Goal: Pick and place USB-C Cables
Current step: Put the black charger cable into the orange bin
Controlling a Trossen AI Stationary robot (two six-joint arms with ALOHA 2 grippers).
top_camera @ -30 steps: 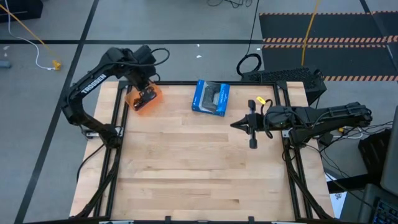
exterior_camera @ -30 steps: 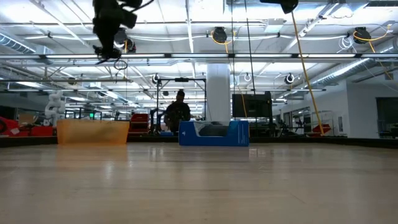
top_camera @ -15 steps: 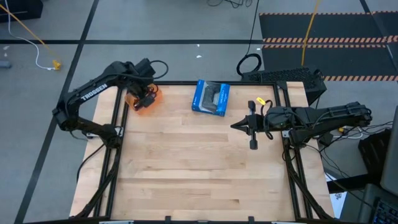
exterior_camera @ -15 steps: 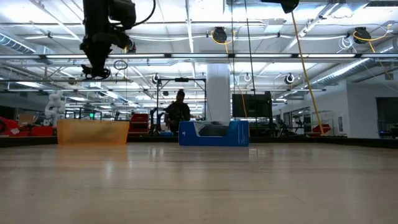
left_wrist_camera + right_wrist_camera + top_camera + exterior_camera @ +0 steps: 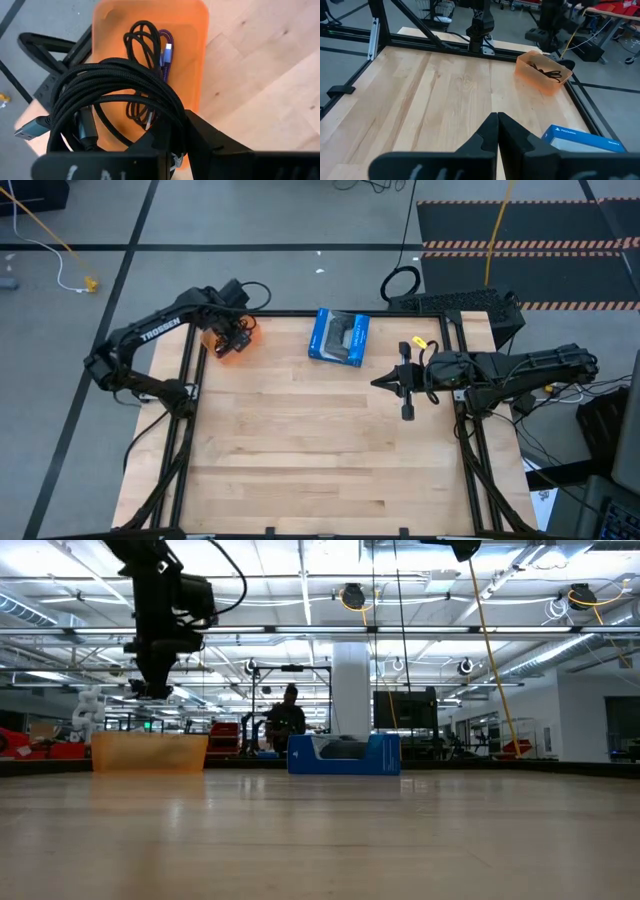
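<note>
Left gripper (image 5: 172, 142) holds a black cable (image 5: 107, 85), loosely coiled in several thick braided loops with a grey plug end sticking out; jaws closed on the coil, directly above the orange bin (image 5: 195, 55). Bin sits at the desk's (image 5: 320, 440) far left corner. Inside the bin: a second black cable (image 5: 142, 42), thinner loops, lying against a blue-purple cable (image 5: 165, 60) bundled straight, silver plug showing. Low view: left gripper hangs above the bin rim, clear of it. Blue box (image 5: 339, 336) stands near the middle of the far edge, well apart from the bin. Right gripper (image 5: 404, 381) waits over the right side of the desk, jaws pressed together, empty. A person (image 5: 287, 720) is seen beyond the far edge.
</note>
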